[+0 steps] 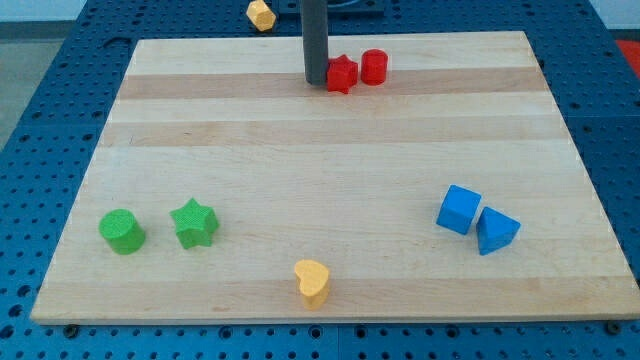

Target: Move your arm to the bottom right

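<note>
1. Pale wood makes up the surface (330,180), a rectangular board of light planks lying on a blue perforated base plate (40,110).
2. The straight dark rod (315,35) enters from the view's top, and my tip (316,82) rests on the surface near its top edge, slightly left of centre.
3. There is no gripper on this arm (the rod is the only end tool), so no open or closed state applies.
4. The red star-shaped block (342,73) sits touching or just beside my tip on the view's right. The red cylinder block (374,66) stands just beside the star, further right.
5. The bottom right of the surface, the task's target area, lies well apart from my tip. Two blocks occupy that region: the blue cube block (459,209) and the blue wedge-like block (497,230), which touch or nearly touch.
6. At the view's bottom left, the green cylinder block (122,231) and the green star-shaped block (194,222) stand near each other.
7. The yellow heart-shaped block (313,280) lies near the bottom edge, centre.
8. A yellow faceted block (261,14) lies off the board, on the base plate at the view's top.
</note>
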You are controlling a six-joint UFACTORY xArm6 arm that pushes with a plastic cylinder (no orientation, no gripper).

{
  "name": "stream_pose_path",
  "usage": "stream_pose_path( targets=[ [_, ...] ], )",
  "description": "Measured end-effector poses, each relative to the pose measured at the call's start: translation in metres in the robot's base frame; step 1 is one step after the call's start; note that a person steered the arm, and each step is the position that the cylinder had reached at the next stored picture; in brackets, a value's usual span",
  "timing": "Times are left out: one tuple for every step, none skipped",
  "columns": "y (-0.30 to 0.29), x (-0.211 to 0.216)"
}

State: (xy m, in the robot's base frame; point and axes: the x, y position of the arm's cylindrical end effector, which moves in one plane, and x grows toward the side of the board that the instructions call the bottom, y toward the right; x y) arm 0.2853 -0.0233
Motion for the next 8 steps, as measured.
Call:
stream_pose_path(
  targets=[
    [-0.001, -0.03],
    [-0.001, -0.083],
    [0.007, -0.092],
    [0.022, -0.093],
    [0.026, -0.092],
    [0.042, -0.093],
    [0.06, -0.092],
    [0.164, -0.092]
  ],
)
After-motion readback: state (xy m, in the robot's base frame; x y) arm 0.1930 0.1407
